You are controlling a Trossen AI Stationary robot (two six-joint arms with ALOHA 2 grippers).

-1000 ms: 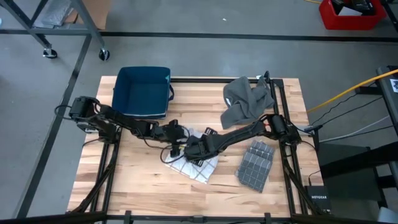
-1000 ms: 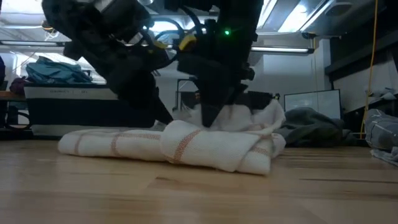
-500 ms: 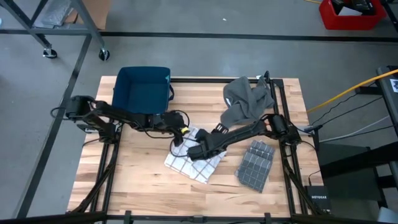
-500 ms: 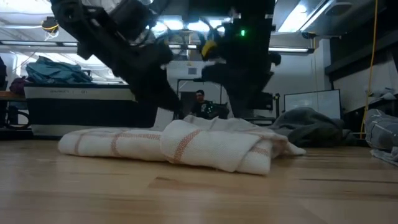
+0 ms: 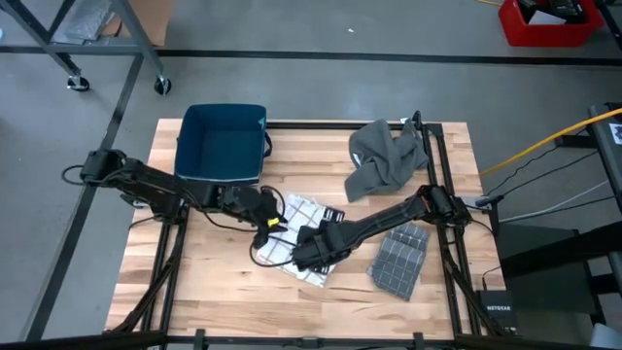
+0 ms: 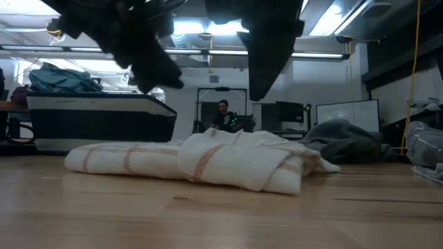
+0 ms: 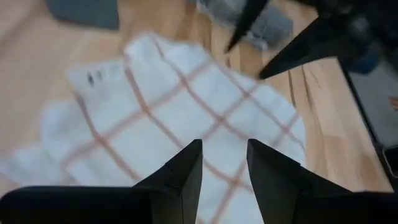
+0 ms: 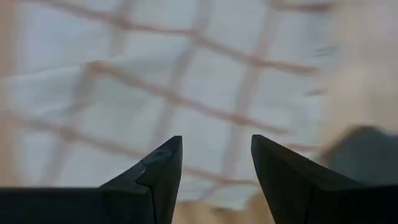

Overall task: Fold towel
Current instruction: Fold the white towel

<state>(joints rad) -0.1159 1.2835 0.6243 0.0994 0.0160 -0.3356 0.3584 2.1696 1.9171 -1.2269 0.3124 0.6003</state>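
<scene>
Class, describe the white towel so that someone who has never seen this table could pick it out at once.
Start at the wooden table and find the blue bin at its far left. The towel lies folded mid-table, just in front of the bin and to its right, under both arms. Unlike the grey cloth at the back and the folded grey one beside it, it is white with thin reddish checks.

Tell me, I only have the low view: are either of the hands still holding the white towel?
Observer: No. The left wrist view shows the left hand open above the white towel, nothing between its fingers.
Operator: And the right?
Observer: The right hand is open too, hovering over the checked cloth.
Operator: Anything else on the table?
Observer: From above: a blue bin, a crumpled grey cloth and a folded grey towel.
</scene>
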